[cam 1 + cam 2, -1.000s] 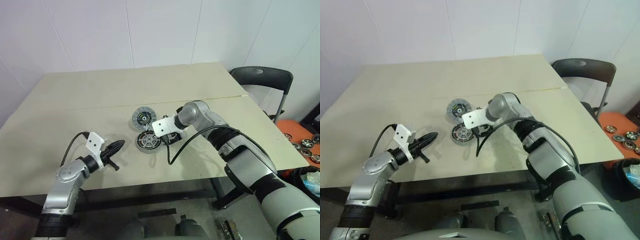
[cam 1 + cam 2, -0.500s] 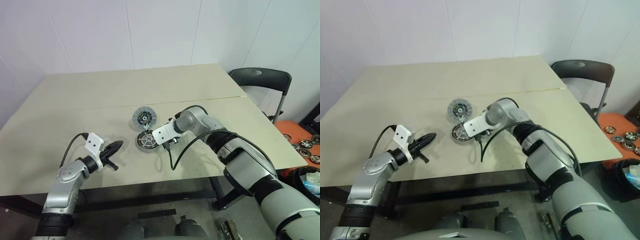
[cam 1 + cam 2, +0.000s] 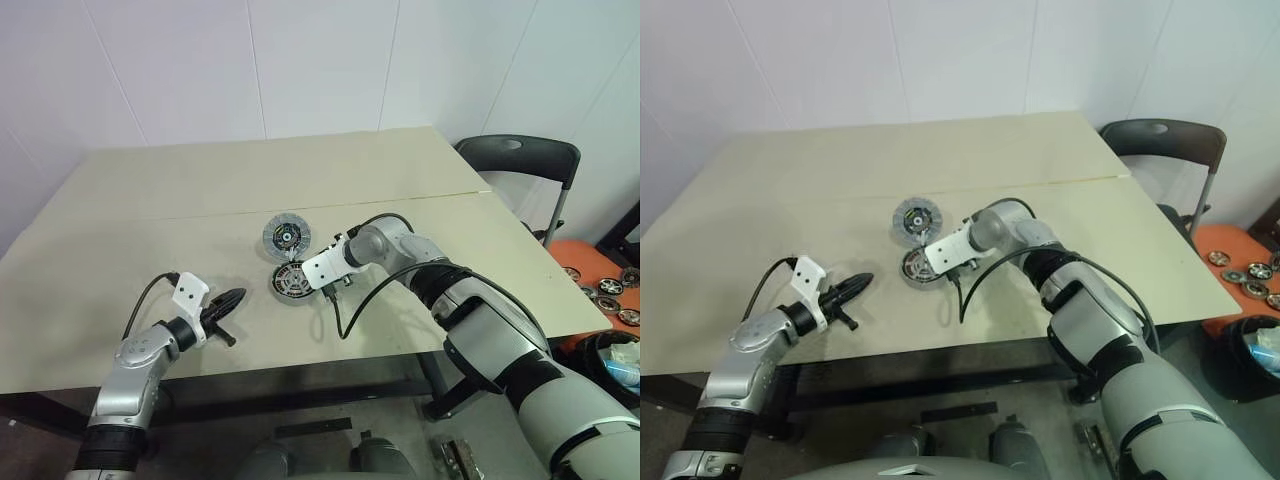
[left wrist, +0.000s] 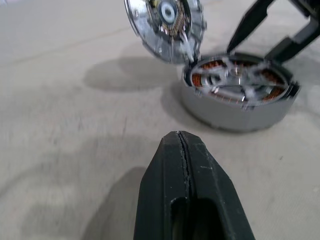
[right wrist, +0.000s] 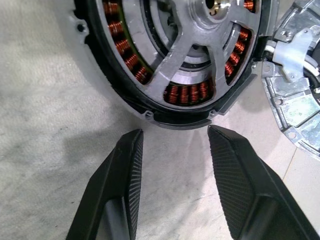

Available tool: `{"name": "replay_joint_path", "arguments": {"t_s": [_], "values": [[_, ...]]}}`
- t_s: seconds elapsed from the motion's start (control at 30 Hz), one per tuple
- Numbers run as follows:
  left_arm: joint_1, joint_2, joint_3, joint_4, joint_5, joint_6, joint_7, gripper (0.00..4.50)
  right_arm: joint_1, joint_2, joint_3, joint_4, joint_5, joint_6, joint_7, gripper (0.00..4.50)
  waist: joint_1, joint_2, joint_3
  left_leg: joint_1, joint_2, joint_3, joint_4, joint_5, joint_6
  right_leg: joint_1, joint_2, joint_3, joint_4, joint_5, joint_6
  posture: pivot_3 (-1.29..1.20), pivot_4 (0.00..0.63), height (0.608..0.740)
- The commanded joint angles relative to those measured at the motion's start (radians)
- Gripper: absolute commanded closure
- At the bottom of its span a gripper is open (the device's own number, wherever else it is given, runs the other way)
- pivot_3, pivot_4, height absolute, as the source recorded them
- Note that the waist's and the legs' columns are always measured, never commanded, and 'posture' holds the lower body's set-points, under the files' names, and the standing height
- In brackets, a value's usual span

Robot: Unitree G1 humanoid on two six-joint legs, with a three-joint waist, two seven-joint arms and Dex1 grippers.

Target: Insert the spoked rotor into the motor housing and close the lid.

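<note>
On the left we see the left end effector (image 3: pixel 232 300) low over the beige counter (image 3: pixel 150 210), its two black fingers pressed together with nothing between them, pointing toward the parts at the middle and well apart from them. In its wrist view the closed fingers (image 4: pixel 186 195) aim across bare counter at the motor housing (image 4: pixel 235 97).

At the centre we find the motor housing (image 3: pixel 291 283) resting flat on the counter, with the spoked rotor (image 5: pixel 200 37) already seated inside it; copper-coloured windings show between the silver spokes. The lid (image 3: pixel 287 236) sits just beyond the housing, on its far side; in the left wrist view the lid (image 4: pixel 165 25) appears tilted, with its edge at the housing's rim.

To the right we place the right end effector (image 3: pixel 327 288), angled downward just beside the housing's right edge. Its fingers (image 5: pixel 127 170) stand partly apart and grasp nothing; the housing's rim lies just ahead of the fingertips, with bare counter between them.
</note>
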Motion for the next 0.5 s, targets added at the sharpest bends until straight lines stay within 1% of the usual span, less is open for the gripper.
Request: {"name": "replay_joint_path", "arguments": {"t_s": [0.03,0.17,0.2,0.3,0.5], "values": [[-0.018,0.002,0.003,0.01,0.005,-0.041,-0.008,4.5,-0.027,0.006,-0.017,-0.032,0.006,-0.011,0.003,1.57,0.0,0.0,0.0,0.0,0.0,0.0,0.0,0.0,0.0,0.0,0.0,0.0,0.0,0.0,0.0,0.0,0.0,0.74],[-0.02,0.0,-0.003,0.031,0.015,-0.049,-0.009,4.5,-0.029,0.002,-0.012,-0.056,0.002,-0.021,0.006,0.28,0.001,0.0,0.0,0.0,0.0,0.0,0.0,0.0,0.0,0.0,0.0,0.0,0.0,0.0,0.0,0.0,0.0,0.74],[-0.02,-0.001,-0.006,0.031,0.016,-0.049,-0.007,4.5,-0.035,-0.007,0.001,-0.059,-0.023,-0.027,-0.015,0.02,0.001,0.0,0.0,0.0,0.0,0.0,-0.001,0.0,0.0,0.0,0.0,0.0,0.0,0.0,0.0,0.0,0.0,0.74],[-0.018,-0.005,-0.016,0.016,0.021,-0.041,0.003,4.5,-0.044,-0.021,0.021,-0.064,-0.063,-0.044,-0.043,0.02,0.002,0.0,0.0,-0.001,0.0,0.0,-0.001,0.0,0.0,0.0,0.0,0.0,0.0,0.0,0.0,0.0,0.0,0.74],[-0.02,0.0,-0.02,0.002,0.029,-0.022,0.013,4.5,-0.026,-0.054,0.058,-0.094,-0.114,-0.118,-0.044,0.02,0.004,0.0,0.0,-0.001,0.0,0.0,0.0,0.0,0.0,-0.001,0.0,0.0,0.0,0.0,0.0,0.0,0.0,0.74]]}}
